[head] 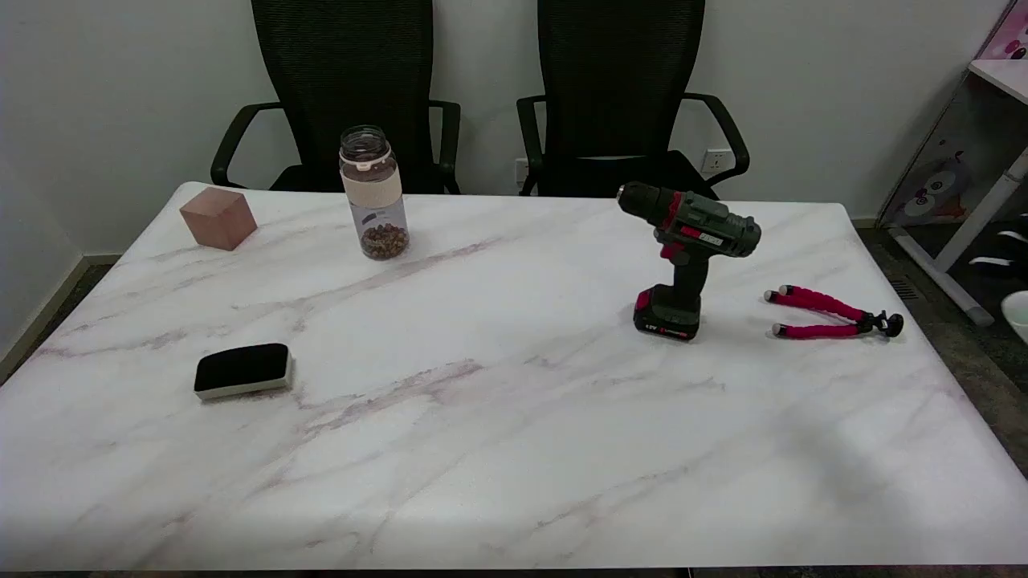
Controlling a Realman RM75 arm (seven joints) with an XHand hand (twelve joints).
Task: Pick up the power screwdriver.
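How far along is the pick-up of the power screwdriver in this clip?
Nothing looks done yet: the power screwdriver stands upright on its battery base on the marble table, untouched, with the pink flexible tripod lying apart to its right. Nothing is in hand, since the right hand is out of view. The whole job is left: reach, grip and lift.

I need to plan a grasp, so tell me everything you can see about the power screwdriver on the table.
The power screwdriver stands upright on its battery base on the right half of the marble table. Its body is dark green and black with red accents, seemingly plastic, and its black chuck points toward the picture's left. The handle slants down to the black-and-red battery. Only the tabletop touches it; a red-legged mini tripod lies apart at its right. No hand is in view.
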